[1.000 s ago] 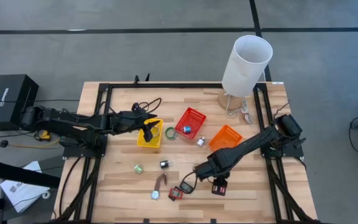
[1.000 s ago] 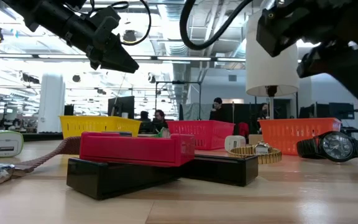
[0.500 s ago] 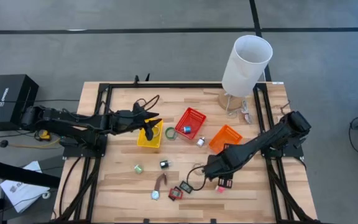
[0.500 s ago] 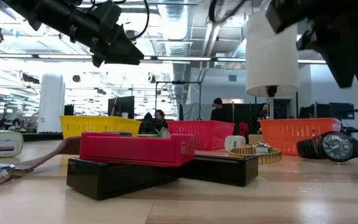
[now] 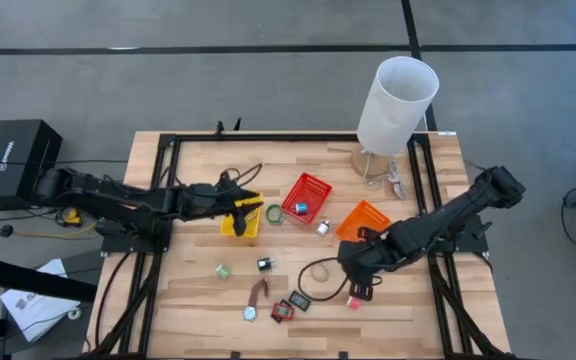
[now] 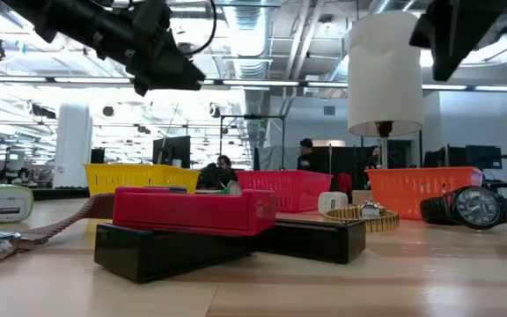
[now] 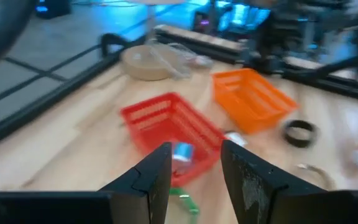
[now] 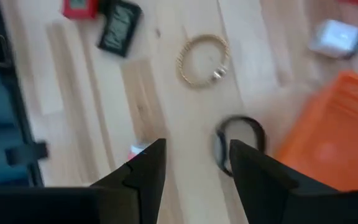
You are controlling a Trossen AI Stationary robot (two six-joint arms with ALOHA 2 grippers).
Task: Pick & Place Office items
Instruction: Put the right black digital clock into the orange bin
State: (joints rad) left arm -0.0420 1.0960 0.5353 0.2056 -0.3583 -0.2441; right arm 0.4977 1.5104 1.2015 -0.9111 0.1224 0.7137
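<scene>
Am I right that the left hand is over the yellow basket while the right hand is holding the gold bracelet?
Not quite. The left hand is over the yellow basket, but the right hand is empty: the right wrist view shows the gold bracelet lying on the table beyond its open fingers.

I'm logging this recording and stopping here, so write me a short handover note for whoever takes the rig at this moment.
Left pincer: open, empty, above the yellow basket.
Right pincer: open, empty, above the table beside the orange basket, over a black ring.
Done: one small blue-white item lies in the red basket.
Left on the table: green ring, gold bracelet, red square, black square, brown strap, pink bit, several small pieces.
</scene>
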